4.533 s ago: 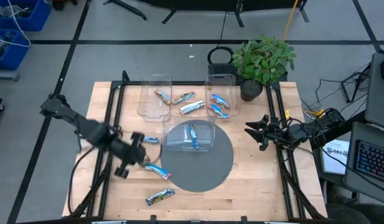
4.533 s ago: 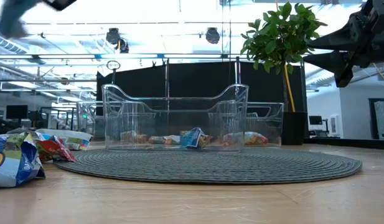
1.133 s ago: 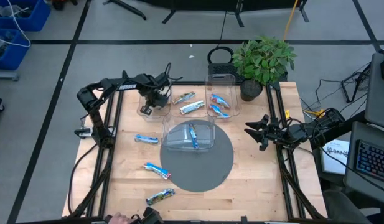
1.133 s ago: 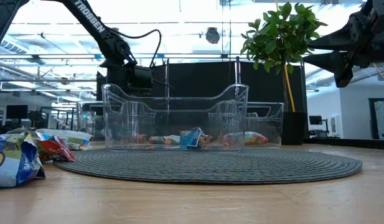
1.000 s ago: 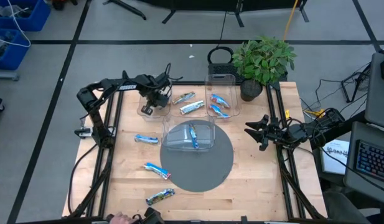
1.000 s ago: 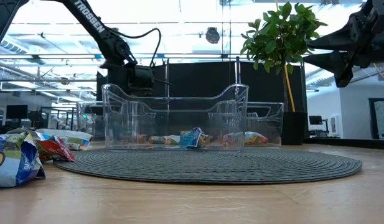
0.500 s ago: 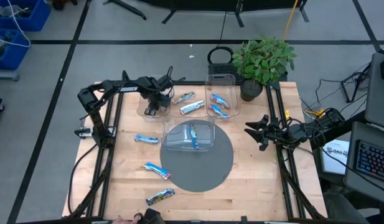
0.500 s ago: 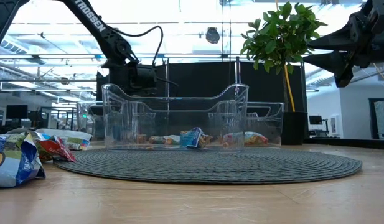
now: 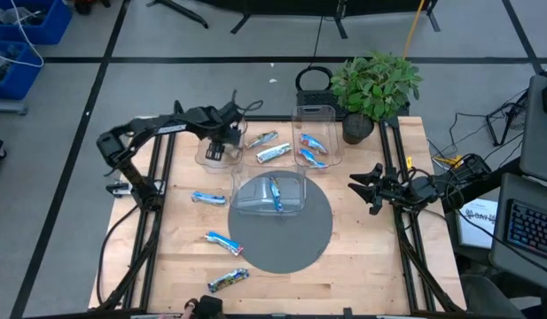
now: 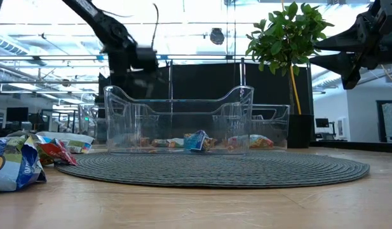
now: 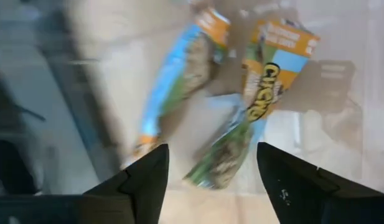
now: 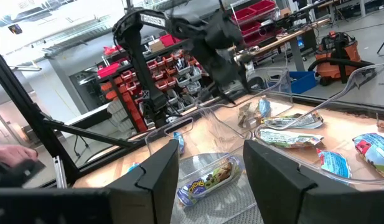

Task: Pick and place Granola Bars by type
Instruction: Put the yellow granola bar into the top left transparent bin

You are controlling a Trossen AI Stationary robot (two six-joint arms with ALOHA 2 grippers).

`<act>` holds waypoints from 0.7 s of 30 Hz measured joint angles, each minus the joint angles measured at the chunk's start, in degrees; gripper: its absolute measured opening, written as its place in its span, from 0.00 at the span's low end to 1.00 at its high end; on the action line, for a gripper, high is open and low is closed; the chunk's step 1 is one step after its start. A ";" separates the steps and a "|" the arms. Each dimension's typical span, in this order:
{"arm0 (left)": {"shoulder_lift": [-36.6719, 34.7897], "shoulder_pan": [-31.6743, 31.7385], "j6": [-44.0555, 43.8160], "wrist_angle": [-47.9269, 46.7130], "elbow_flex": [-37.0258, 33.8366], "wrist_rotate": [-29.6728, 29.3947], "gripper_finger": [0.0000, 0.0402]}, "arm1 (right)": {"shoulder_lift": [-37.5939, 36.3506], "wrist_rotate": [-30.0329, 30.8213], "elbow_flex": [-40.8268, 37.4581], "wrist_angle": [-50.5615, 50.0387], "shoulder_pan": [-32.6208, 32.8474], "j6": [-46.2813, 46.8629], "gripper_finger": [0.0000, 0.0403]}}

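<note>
Granola Bars (image 11: 254,106) lie in the clear bin (image 9: 218,146) at the counter's far-left corner; left end effector (image 9: 216,142), apparently released, hovers above. Right end effector (image 9: 369,188) waits parted, empty, right edge.

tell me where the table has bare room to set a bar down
Free wood: the front right corner, between the grey round mat and the right rail, and the patch between the two loose blue bars on the left. Crowded: the back row of clear bins, where the left end effector hovers. The right end effector waits at the right edge.
</note>
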 joint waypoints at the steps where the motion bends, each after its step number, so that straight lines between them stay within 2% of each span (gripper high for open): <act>1: -1.37 -0.01 -0.02 0.00 0.31 -0.04 0.63 | 0.00 0.01 0.01 0.01 0.00 -0.01 0.42; 6: -8.08 -0.40 -2.27 -0.24 2.70 -3.05 0.64 | 0.00 0.00 0.01 -0.02 0.01 -0.02 0.42; 11: -13.15 -1.95 -10.17 -0.59 8.04 -6.98 0.65 | 0.00 0.00 -0.01 0.01 0.01 -0.01 0.42; 16: -14.16 -4.23 -21.62 -0.87 16.29 -11.47 0.67 | -0.02 0.00 0.01 0.01 0.01 0.00 0.42; 21: -12.91 -5.54 -28.75 -4.36 26.07 -16.44 0.67 | -0.02 0.01 0.00 -0.01 0.00 0.00 0.42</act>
